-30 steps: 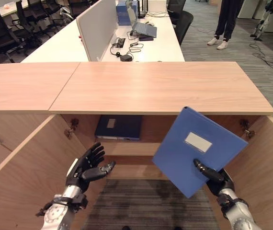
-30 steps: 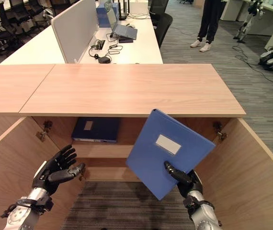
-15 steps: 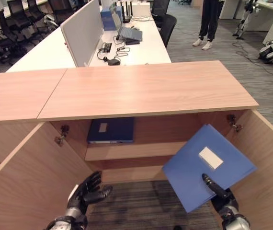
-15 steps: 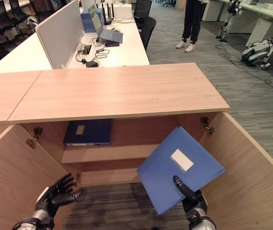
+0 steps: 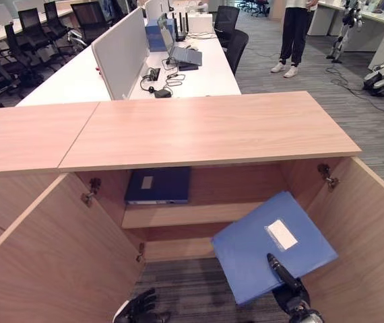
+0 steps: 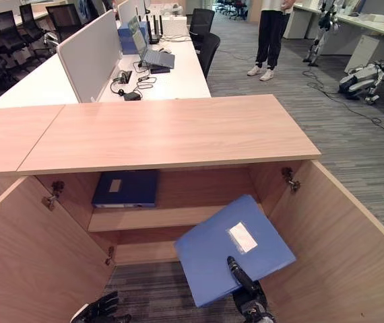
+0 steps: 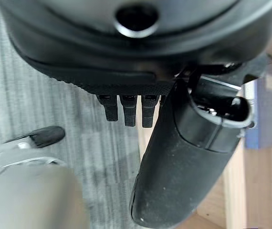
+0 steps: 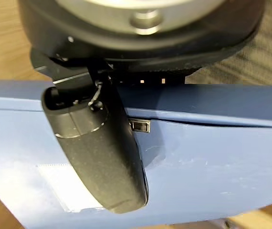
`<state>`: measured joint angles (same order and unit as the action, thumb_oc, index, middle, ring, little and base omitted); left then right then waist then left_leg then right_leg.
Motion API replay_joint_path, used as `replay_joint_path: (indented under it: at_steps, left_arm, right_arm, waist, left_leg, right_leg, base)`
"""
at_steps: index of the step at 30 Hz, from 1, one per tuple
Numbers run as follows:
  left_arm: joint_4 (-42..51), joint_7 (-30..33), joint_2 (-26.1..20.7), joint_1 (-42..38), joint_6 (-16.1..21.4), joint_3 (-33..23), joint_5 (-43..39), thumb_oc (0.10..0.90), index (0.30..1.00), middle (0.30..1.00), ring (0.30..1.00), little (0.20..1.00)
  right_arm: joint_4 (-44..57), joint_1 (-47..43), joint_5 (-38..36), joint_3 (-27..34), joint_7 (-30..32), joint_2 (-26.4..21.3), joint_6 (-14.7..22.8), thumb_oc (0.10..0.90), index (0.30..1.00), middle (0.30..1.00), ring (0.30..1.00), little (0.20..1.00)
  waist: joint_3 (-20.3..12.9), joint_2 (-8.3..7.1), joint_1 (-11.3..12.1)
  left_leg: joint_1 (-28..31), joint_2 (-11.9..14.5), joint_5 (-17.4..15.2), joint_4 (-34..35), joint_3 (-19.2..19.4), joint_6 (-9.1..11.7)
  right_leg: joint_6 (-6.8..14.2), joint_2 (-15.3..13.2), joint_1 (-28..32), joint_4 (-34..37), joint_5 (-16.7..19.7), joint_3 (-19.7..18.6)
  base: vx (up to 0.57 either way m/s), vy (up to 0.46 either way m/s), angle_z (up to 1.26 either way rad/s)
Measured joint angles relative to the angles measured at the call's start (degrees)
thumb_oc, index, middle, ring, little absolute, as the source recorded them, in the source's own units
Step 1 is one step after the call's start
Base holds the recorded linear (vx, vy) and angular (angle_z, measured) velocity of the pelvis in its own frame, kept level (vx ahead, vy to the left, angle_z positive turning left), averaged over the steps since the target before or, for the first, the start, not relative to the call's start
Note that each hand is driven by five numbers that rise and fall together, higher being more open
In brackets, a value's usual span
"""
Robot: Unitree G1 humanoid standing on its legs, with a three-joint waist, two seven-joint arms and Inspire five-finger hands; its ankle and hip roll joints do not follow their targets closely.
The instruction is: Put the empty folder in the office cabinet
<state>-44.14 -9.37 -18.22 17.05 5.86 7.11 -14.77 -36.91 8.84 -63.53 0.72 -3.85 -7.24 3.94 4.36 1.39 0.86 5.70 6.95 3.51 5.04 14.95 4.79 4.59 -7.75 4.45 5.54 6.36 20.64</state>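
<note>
Blue folder [image 5: 266, 245] held tilted before the open cabinet [image 5: 205, 131], label face up, near-flat, long axis running diagonally from low left toward the right door [image 5: 370, 235], far corner in front of the upper shelf opening. Clamped at its near edge by right hand [image 5: 288, 291]: thumb pressed flat on the cover beside the white label [image 5: 281, 234], fingers hidden beneath. Left hand [image 5: 138, 311] low by the left door [image 5: 50, 256], over carpet, fingers relaxed and spread, holding nothing. Darker binder [image 5: 158, 185] lying flat on the upper shelf [image 5: 178, 214], well apart from the folder.
</note>
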Motion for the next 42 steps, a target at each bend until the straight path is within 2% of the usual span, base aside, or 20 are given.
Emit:
replay_joint_path:
  at_steps: [3,6,8,10,14,19,22,26,28,30,32,33,34,35,36,37,38,39,41,42]
  left_arm:
    - [-1.7,0.41,0.57,-0.4,-0.2,0.0,0.67,0.8,0.9,0.9,0.9,0.9]
    - [-2.44,1.47,0.94,-0.39,0.18,1.46,1.62,0.8,0.9,0.9,0.9,0.9]
    - [-2.55,1.6,1.12,-1.83,0.37,2.31,1.63,0.8,0.9,0.9,0.9,0.9]
    - [-2.73,1.58,1.1,-2.56,0.77,3.06,1.63,0.8,0.9,0.9,0.9,0.9]
    - [-2.32,1.99,0.86,-5.21,0.9,5.03,1.61,0.8,0.9,0.9,0.9,0.9]
    - [-2.07,2.54,-1.71,-6.42,1.83,7.01,1.52,0.8,0.9,0.9,0.9,0.9]
    - [-1.96,2.56,-2.5,-7.44,1.88,7.45,1.48,0.8,0.9,0.9,0.9,0.9]
    - [-1.63,2.76,-3.67,-8.48,2.15,8.43,1.32,0.8,0.9,0.9,0.9,0.9]
    - [-1.04,2.74,-3.63,-10.05,2.18,8.62,0.58,0.8,0.9,0.9,0.9,0.9]
    - [-0.63,2.83,-3.78,-11.64,2.24,8.24,-0.76,0.8,0.9,0.9,0.9,0.9]
    - [0.01,2.96,-4.71,-13.74,3.07,6.59,-0.95,0.8,0.9,0.9,0.9,0.9]
    - [0.01,2.93,-5.5,-15.91,3.23,6.6,-1.07,0.8,0.9,0.9,0.9,0.9]
    - [-0.36,3.0,-5.95,-17.03,3.34,6.39,-1.55,0.8,0.9,0.9,0.9,0.9]
    - [-1.1,3.67,-5.84,-18.4,3.36,6.14,-2.64,0.8,0.9,0.9,0.9,0.9]
    - [-2.01,4.41,-5.93,-18.46,3.21,6.18,-3.03,0.8,0.9,0.9,0.9,0.9]
    - [-3.06,4.01,-5.85,-18.76,3.03,6.16,-2.76,0.8,0.9,0.9,0.9,0.9]
    - [-3.32,4.1,-5.68,-18.84,2.94,6.12,-2.63,0.8,0.9,0.9,0.9,0.9]
    - [-3.4,4.3,-5.73,-18.37,2.8,6.17,-1.69,0.8,0.9,0.9,0.9,0.9]
    - [-4.06,3.98,-6.0,-17.79,1.98,7.36,-0.26,0.8,0.9,0.9,0.9,0.9]
    - [-4.98,3.66,-5.38,-17.1,1.03,8.29,-0.09,0.8,0.9,0.9,0.9,0.9]
  right_arm:
    - [-0.04,-2.68,-1.58,0.03,0.65,0.0,1.43,0.4,0.3,0.3,0.3,0.3]
    - [-1.38,-10.53,-5.07,0.67,2.73,-0.23,4.95,0.4,0.3,0.3,0.3,0.3]
    - [-2.11,-14.16,-6.49,1.9,3.64,-1.04,6.37,0.4,0.3,0.3,0.3,0.3]
    - [-4.29,-19.91,-7.73,3.9,4.68,-2.52,8.21,0.4,0.3,0.3,0.3,0.3]
    - [-10.36,-32.96,-11.53,11.19,7.64,-7.51,12.35,0.4,0.3,0.3,0.3,0.3]
    - [-19.49,-49.45,-14.23,15.35,11.49,-18.48,15.69,0.4,0.3,0.3,0.3,0.3]
    - [-22.69,-54.61,-15.36,15.78,13.26,-23.92,16.36,0.4,0.3,0.3,0.3,0.3]
    - [-24.43,-59.23,-15.47,15.21,14.91,-25.23,16.89,0.4,0.3,0.3,0.3,0.3]
    - [-24.42,-59.96,-15.48,14.3,15.05,-24.98,16.92,0.4,0.3,0.3,0.3,0.3]
    - [-24.38,-59.87,-15.45,13.07,15.18,-23.34,16.97,0.4,0.3,0.3,0.3,0.3]
    - [-24.4,-59.97,-15.45,13.18,15.48,-20.74,16.98,0.4,0.3,0.3,0.3,0.3]
    - [-24.6,-60.07,-15.45,12.98,15.65,-19.89,16.92,0.4,0.3,0.3,0.3,0.3]
    - [-24.73,-60.06,-15.45,13.14,16.0,-19.54,16.82,0.4,0.3,0.3,0.3,0.3]
    - [-24.68,-60.03,-15.46,13.46,16.45,-19.35,16.86,0.4,0.3,0.3,0.3,0.3]
    - [-24.56,-60.04,-15.43,13.3,16.79,-18.32,16.88,0.4,0.3,0.3,0.3,0.3]
    - [-23.21,-59.92,-15.43,12.97,16.69,-17.98,17.45,0.4,0.3,0.3,0.3,0.3]
    - [-22.25,-59.37,-15.45,13.15,16.66,-17.74,18.03,0.4,0.3,0.3,0.3,0.3]
    - [-20.3,-58.71,-15.38,13.14,16.38,-16.16,19.1,0.4,0.3,0.3,0.3,0.3]
    - [-18.83,-58.53,-15.34,13.28,15.89,-15.32,19.35,0.4,0.3,0.3,0.3,0.3]
    - [-19.34,-58.43,-15.35,12.88,15.83,-14.6,18.59,0.4,0.3,0.3,0.3,0.3]
  waist:
    - [-0.22,0.31,0.76]
    - [-0.12,1.24,1.75]
    - [0.29,1.84,2.94]
    - [1.02,3.21,5.09]
    - [3.64,6.67,7.67]
    - [8.87,10.88,9.86]
    - [11.56,12.37,10.37]
    - [12.22,12.62,10.26]
    - [12.47,12.42,10.35]
    - [13.23,11.35,10.24]
    - [15.7,8.11,10.84]
    - [17.0,6.38,11.13]
    - [18.04,5.41,11.45]
    - [18.87,5.08,11.74]
    - [19.32,3.93,12.37]
    - [19.64,3.47,11.23]
    - [19.9,2.95,11.41]
    - [20.03,1.41,11.83]
    - [20.83,0.31,13.67]
    - [20.92,0.15,16.16]
  left_leg:
    - [-0.75,0.0,0.12,0.0,-0.61,-0.08]
    - [-3.32,-0.06,1.56,-0.01,-2.78,-0.55]
    - [-3.93,-0.08,2.1,-0.15,-3.65,-0.59]
    - [-5.49,-0.1,2.71,-0.04,-5.44,-0.54]
    - [-9.83,-0.19,4.66,-0.05,-9.09,-0.57]
    - [-16.16,-0.48,6.44,-0.24,-12.06,-0.52]
    - [-17.86,-1.01,7.07,-0.16,-12.84,-0.92]
    - [-20.24,-1.69,6.9,-0.31,-13.7,-1.21]
    - [-20.91,-1.89,7.03,-0.4,-13.34,-1.27]
    - [-20.65,-2.01,6.99,-1.34,-12.9,-1.24]
    - [-21.85,-2.36,6.7,-6.58,-12.42,-0.86]
    - [-23.94,-2.16,6.59,-11.83,-12.35,-0.69]
    - [-24.78,-2.2,5.62,-15.75,-12.51,0.59]
    - [-27.56,-1.11,4.08,-22.13,-13.16,2.21]
    - [-25.8,-0.51,4.13,-21.9,-13.14,2.24]
    - [-28.72,0.19,2.39,-25.73,-13.75,4.06]
    - [-29.45,0.54,0.33,-24.91,-14.08,4.91]
    - [-30.34,0.78,0.35,-13.48,-14.1,5.32]
    - [-31.5,1.85,1.93,-2.62,-14.08,5.15]
    - [-32.15,2.75,3.58,-0.52,-14.11,5.45]
  right_leg:
    - [-0.02,0.01,-0.39,0.0,-0.01,0.46]
    - [0.04,-0.03,-1.63,0.01,0.09,2.5]
    - [0.04,-0.01,-2.06,0.01,0.18,3.37]
    - [0.05,0.02,-2.11,0.01,0.1,5.1]
    - [0.0,0.07,-4.6,0.0,0.39,8.64]
    - [-0.61,0.05,-9.22,-0.46,1.3,11.39]
    - [-0.83,-0.46,-10.18,-0.49,1.19,12.52]
    - [-0.99,-1.32,-12.91,-2.26,0.63,12.84]
    - [-0.91,-2.07,-14.5,-4.57,-0.69,12.52]
    - [-0.72,-2.59,-15.12,-7.17,-2.63,10.99]
    - [-1.42,-3.49,-15.11,-9.62,-4.17,8.93]
    - [-1.73,-3.69,-14.93,-10.94,-4.96,8.09]
    - [-2.13,-3.55,-13.74,-11.25,-7.06,7.21]
    - [-2.83,-2.9,-12.14,-10.41,-7.06,7.8]
    - [-2.94,-1.79,-10.68,-9.95,-6.79,7.49]
    - [-4.01,-0.45,-8.75,-8.06,-8.16,6.51]
    - [-3.88,0.43,-8.16,-6.58,-8.09,6.2]
    - [-4.25,1.7,-7.43,-4.73,-7.04,5.7]
    - [-4.36,3.67,-7.35,-3.71,-7.59,3.09]
    - [-4.28,5.01,-6.52,-3.47,-7.96,-0.01]
  base:
    - [0.0,-0.032,0.12]
    - [-0.03,-0.038,0.28]
    - [-0.03,-0.053,0.34]
    - [-0.07,-0.045,0.43]
    - [-0.04,-0.02,0.44]
    - [-0.04,-0.009,0.27]
    - [0.04,-0.007,0.22]
    - [0.03,-0.036,0.12]
    - [0.08,-0.142,0.02]
    - [-0.01,-0.178,-0.07]
    - [-0.04,-0.199,-0.09]
    - [0.22,-0.213,0.09]
    - [0.13,-0.095,0.18]
    - [0.33,-0.054,0.0]
    - [0.25,-0.016,0.19]
    - [0.57,-0.069,0.2]
    - [0.34,-0.033,0.31]
    - [0.34,-0.034,-0.08]
    - [0.25,-0.002,-0.72]
    - [0.42,0.048,-0.99]
